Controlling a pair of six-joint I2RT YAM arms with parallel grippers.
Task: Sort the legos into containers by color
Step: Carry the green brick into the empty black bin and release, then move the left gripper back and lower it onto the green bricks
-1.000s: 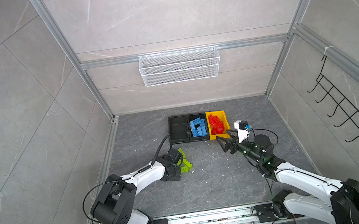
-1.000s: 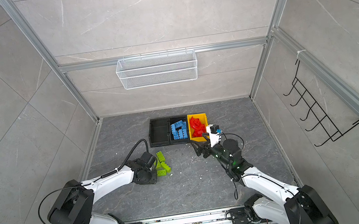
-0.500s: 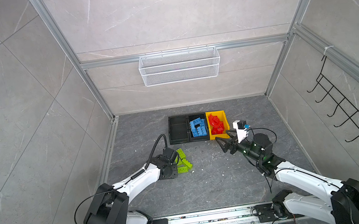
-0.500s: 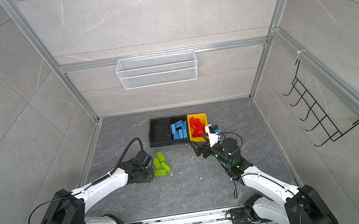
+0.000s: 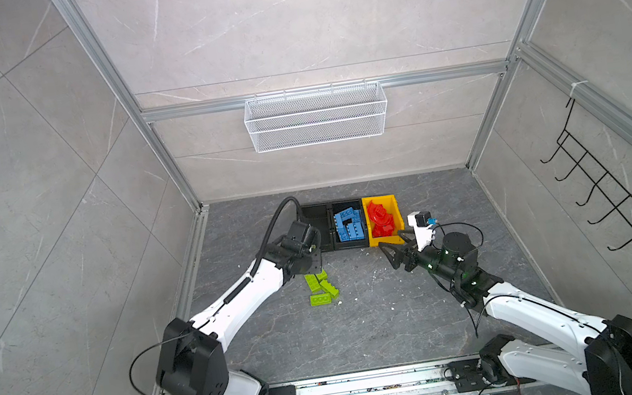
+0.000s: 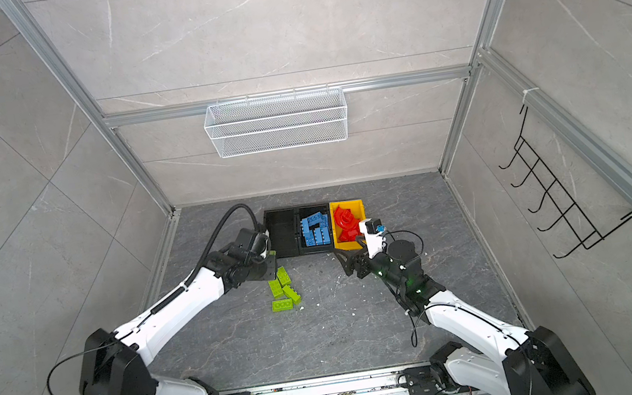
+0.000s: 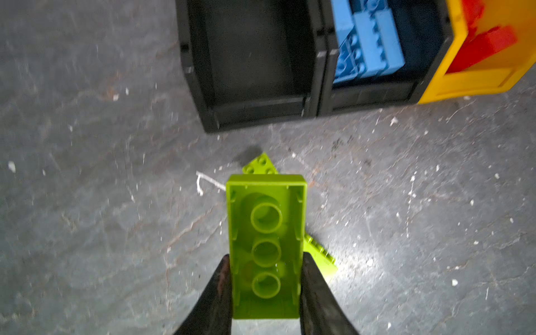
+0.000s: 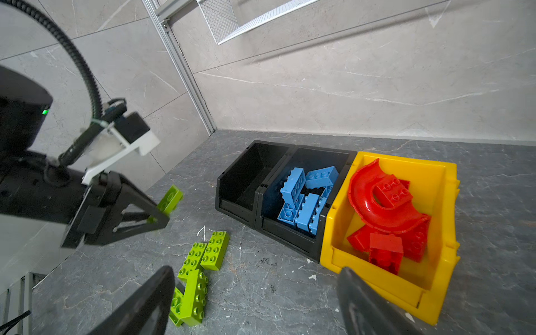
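Green bricks: five in all. One green brick (image 7: 265, 214) is pinched by its long sides and hangs clear of the floor with its hollow underside turned to the wrist camera, showing three round tubes. The other four loose green bricks (image 5: 320, 299) lie, three studs up and one on its side, in a tight cluster on the floor, some touching.
Loose cluster, place: at about 6 o'clock from the left black bin (image 6: 284, 234), near it but apart.
Held brick, place: between the cluster and that bin's front edge.
Left gripper (image 7: 266, 261): fingers narrow, clamped on the green brick.
Bins: three, side by side in a row and touching, near the back wall. Two are black and one is a yellow bin (image 8: 429, 185), which sits at 3 o'clock of the pair.
Blue bricks (image 8: 307, 211): all in the middle black bin (image 8: 287, 235). They are piled crosswise, at least five; an exact count cannot be told.
Red pieces (image 8: 377, 214): all in the yellow bin. There is one large curved piece, a smaller curved studded one and several blocks beneath, at least four together.
Right gripper (image 8: 256, 271): fingers spread wide, gripping nothing, at about 5 o'clock from the yellow bin and pointing toward the bins.
Floor (image 5: 366, 326): grey stone look, dotted with white specks.
Back wall: one white mesh basket (image 5: 316, 123).
Right wall: one black hook rack (image 5: 600, 200).
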